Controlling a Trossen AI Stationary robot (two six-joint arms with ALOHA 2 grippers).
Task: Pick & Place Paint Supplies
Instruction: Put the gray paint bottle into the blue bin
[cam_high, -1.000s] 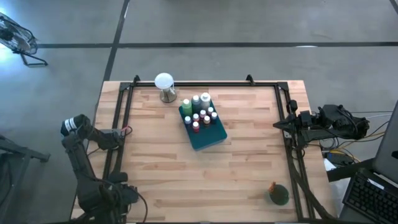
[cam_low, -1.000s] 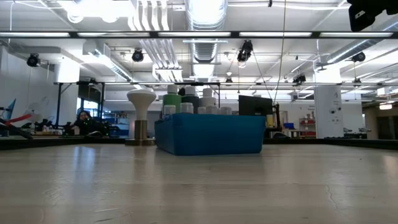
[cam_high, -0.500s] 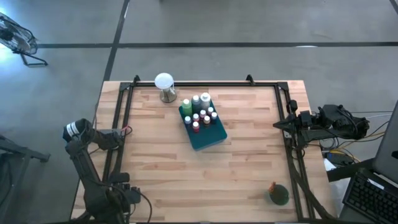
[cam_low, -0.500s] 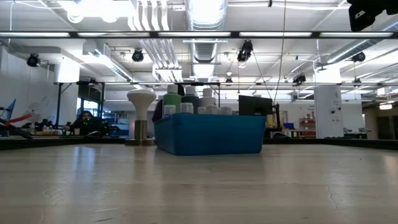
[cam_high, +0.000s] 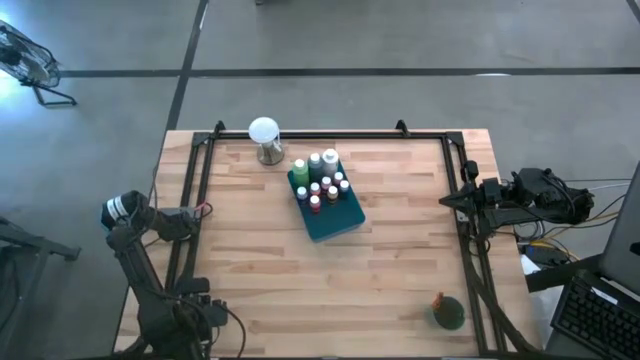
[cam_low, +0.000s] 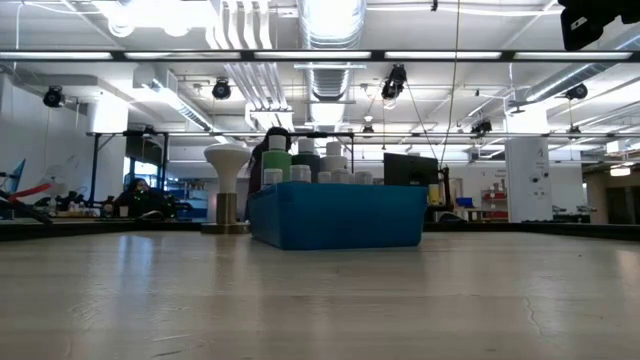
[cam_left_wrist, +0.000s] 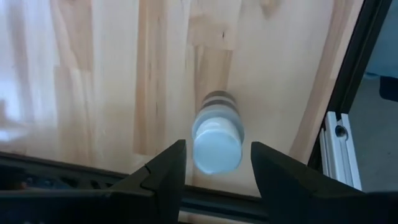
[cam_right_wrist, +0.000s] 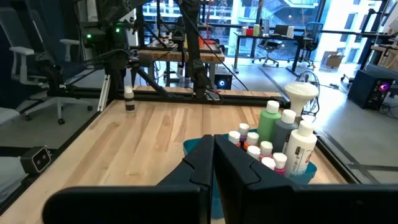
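While the left gripper (cam_left_wrist: 217, 149) hangs at the table's (cam_high: 400, 260) 8 o'clock corner, fingers spread either side of a lone white-capped bottle (cam_left_wrist: 216, 138) standing by the black rail, a skewed descent could tip it over the side. The right gripper (cam_right_wrist: 213, 148), pressed together, waits at 3 o'clock. The other bottles (cam_high: 320, 180) stand in the teal tray (cam_high: 335, 222) near centre. The pale butcher-block top sits in a bright, open workshop.

Table (cam_high: 400, 250) is pale wood planks, smooth, matt. Tray (cam_low: 340, 215) looks like matt teal plastic. Bottles (cam_right_wrist: 277, 134) glossy plastic.
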